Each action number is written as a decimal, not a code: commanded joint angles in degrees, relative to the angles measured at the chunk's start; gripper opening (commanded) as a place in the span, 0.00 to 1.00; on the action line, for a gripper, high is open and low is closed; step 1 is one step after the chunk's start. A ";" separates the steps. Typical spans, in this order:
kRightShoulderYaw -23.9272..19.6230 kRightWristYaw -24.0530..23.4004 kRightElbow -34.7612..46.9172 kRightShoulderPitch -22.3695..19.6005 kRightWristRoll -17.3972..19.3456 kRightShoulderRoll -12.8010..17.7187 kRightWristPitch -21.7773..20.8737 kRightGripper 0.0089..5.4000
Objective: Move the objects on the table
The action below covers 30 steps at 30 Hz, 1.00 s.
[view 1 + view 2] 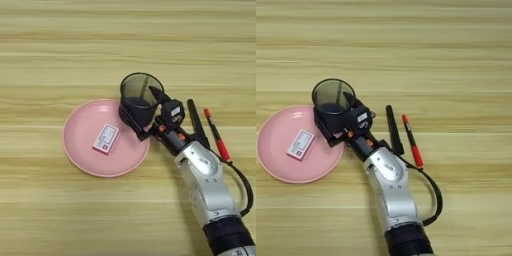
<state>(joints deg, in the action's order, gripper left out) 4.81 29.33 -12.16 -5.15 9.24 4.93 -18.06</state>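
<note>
The arm [210, 195] hides part of the marker [196, 120], apparently.

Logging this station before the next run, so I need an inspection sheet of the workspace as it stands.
Surface: wooden table, plank grain.
Job's things: mesh cup upright at the pink plate rim; white-and-red packet flat on the plate; black marker and red-and-black pen side by side on the table, apart from the plate.
Clutter: nothing seen.
Grippers: right gripper has fingers astride the cup, both outside.
Cables: black cable loops beside the forearm.
Surroundings: nothing seen.
</note>
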 commanded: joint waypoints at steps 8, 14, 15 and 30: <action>0.85 -0.10 1.71 -2.28 -0.87 0.26 -1.10 0.86; 1.39 -0.63 1.18 -2.37 -2.45 0.57 -1.22 0.86; 1.44 -0.58 1.06 -2.40 -2.49 0.56 -1.16 0.86; 2.42 -0.26 -0.81 -2.57 -3.60 0.60 -1.31 0.86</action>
<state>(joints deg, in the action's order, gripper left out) 7.13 29.43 -14.43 -5.02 5.87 5.42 -18.40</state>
